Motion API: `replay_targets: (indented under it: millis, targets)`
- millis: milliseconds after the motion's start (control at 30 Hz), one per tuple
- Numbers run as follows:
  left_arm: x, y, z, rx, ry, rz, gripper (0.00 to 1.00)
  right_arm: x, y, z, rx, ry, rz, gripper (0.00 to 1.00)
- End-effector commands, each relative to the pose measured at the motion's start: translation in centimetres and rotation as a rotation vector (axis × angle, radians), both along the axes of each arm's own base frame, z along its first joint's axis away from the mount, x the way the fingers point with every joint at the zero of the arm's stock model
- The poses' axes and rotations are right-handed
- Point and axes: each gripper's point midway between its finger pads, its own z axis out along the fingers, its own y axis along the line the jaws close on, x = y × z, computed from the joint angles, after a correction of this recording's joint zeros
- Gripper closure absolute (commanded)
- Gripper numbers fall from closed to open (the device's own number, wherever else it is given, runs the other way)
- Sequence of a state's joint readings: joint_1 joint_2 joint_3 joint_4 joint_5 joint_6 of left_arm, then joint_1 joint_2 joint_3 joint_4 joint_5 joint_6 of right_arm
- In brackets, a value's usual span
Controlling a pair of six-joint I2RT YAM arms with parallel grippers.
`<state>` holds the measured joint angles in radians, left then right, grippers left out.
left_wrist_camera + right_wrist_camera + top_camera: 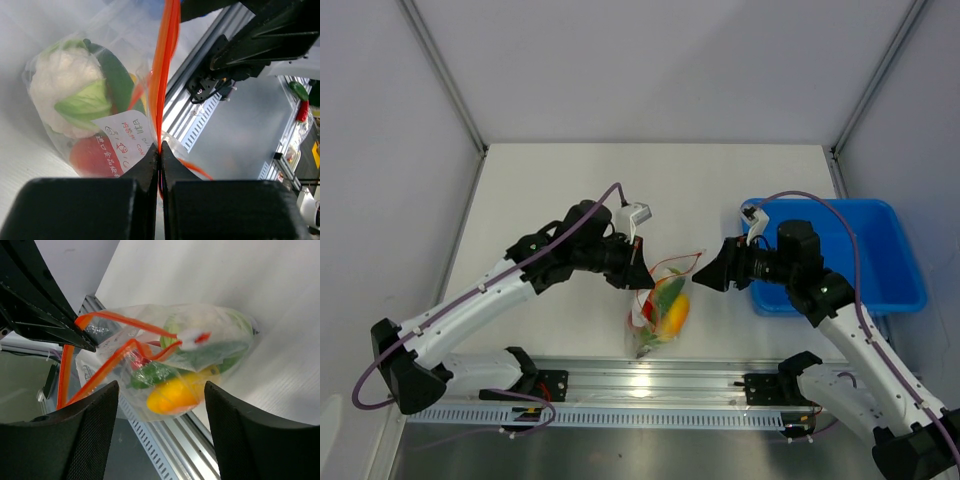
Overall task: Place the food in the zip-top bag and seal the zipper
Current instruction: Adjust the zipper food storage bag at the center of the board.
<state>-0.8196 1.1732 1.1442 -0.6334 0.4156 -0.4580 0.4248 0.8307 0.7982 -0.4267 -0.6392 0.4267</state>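
Well, the bag hangs from the left claw above the worktop at about 6 o'clock from its middle, close to the near edge, with the food already inside: a yellow-orange fruit, green leafy pieces, something red. The left claw, at the bag's 11 o'clock, is pinched tight on the zipper, the strip running straight out from between its tips. The right claw hangs at the bag's 2 o'clock with its jaws apart and nothing between them. The tray sits off at 3 o'clock.

From the right wrist view the two orange-red strands stand apart along part of the mouth, so I'd say the seal is not yet made. The bag looks light, thin and crinkly; I'd expect the film to slip and fold under a pinch, and the loose food to roll and drag it about. The strip seems the stiffest part, so that is the place to grip: squarely across both strands, near the held end, with the far end kept taut.
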Motion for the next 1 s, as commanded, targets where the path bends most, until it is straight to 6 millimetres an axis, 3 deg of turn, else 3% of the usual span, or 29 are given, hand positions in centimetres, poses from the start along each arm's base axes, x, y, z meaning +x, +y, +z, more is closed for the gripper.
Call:
replay_targets:
  millis: [0,200,333,400,533,633,967]
  targets:
    - [-1.3,-0.3,1.9,-0.077,-0.034,-0.093,1.0,0.3,0.6,1.3,0.039,-0.071,0.046,0.28]
    - [-1.3,-0.4,1.6,-0.09,-0.024,-0.09,0.99,2.2,1.0,1.7,0.083,0.122,-0.097,0.15]
    - [-1.4,-0.6,1.2,-0.091,-0.012,-0.093,0.99,3.2,0.9,2.0,0.08,0.199,-0.174,0.14]
    - [-1.4,-0.7,1.0,-0.096,-0.006,-0.097,0.99,3.7,0.8,2.5,0.089,0.212,-0.214,0.17]
    - [-1.4,-1.0,0.8,-0.104,0.002,-0.1,0.99,4.4,0.8,3.0,0.115,0.266,-0.273,0.38]
    - [-1.3,-1.0,0.6,-0.103,0.003,-0.098,0.99,4.4,1.3,3.1,0.125,0.325,-0.271,0.46]
    - [-1.3,-1.0,0.9,-0.102,-0.014,-0.107,0.99,3.7,1.8,2.5,0.109,0.412,-0.264,0.48]
